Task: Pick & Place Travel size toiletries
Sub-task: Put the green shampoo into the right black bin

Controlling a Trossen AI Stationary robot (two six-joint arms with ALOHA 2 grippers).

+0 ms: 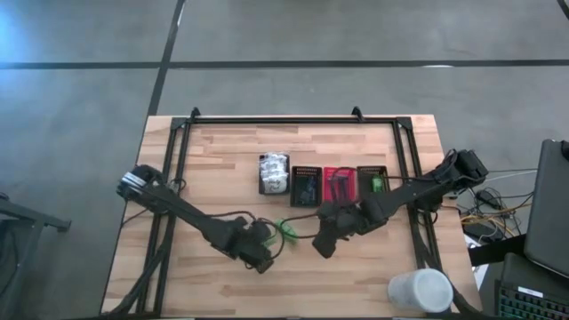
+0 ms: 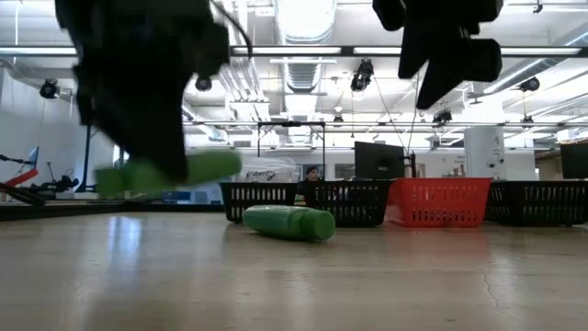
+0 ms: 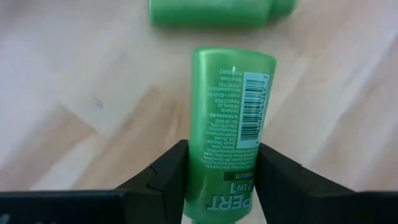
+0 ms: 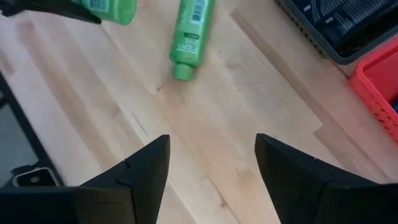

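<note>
My left gripper (image 3: pixel 221 180) clamps a green bottle (image 3: pixel 227 124) reading "PERT 2IN1", barcode visible; my right gripper (image 4: pixel 211 165) gapes empty.

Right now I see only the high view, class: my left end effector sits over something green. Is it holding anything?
Observer: Yes. The left end effector is shut on a green bottle, one finger on each side.
Operator: Is that bottle off the table?
Observer: The low view shows it lifted, lying level above the wood.
Operator: Any other bottle nearby?
Observer: A second green bottle lies on its side on the table, in front of the bins.
Operator: And my right end effector?
Observer: The right end effector is open and empty above bare wood.
</note>
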